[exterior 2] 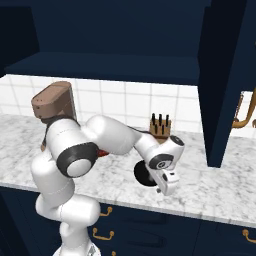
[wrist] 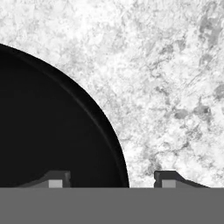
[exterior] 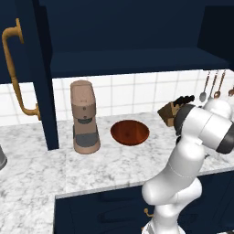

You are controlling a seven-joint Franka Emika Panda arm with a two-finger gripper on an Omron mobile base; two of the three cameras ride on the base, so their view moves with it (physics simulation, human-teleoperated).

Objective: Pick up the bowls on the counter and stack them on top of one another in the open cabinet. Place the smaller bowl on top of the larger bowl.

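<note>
Fingers are spread open and I'm straddling the rim of the smaller bowl sitting on the counter, one tip inside and one outside for a rim pinch; the larger bowl is waiting beside the coffee machine.

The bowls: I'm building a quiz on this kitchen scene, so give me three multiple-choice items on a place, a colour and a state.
1. Where does the larger bowl sit?
A. on the counter beside the coffee machine
B. on the cabinet shelf
C. inside the smaller bowl

2. What colour is the smaller bowl?
A. white
B. black
C. green

3. How does the gripper stand?
A. shut on the knife block
B. open, straddling the smaller bowl's rim
C. holding the larger bowl

Answers: 1 A, left base view shows it there; 2 B, hand view; 3 B, a fingertip on each side of the rim.
</note>
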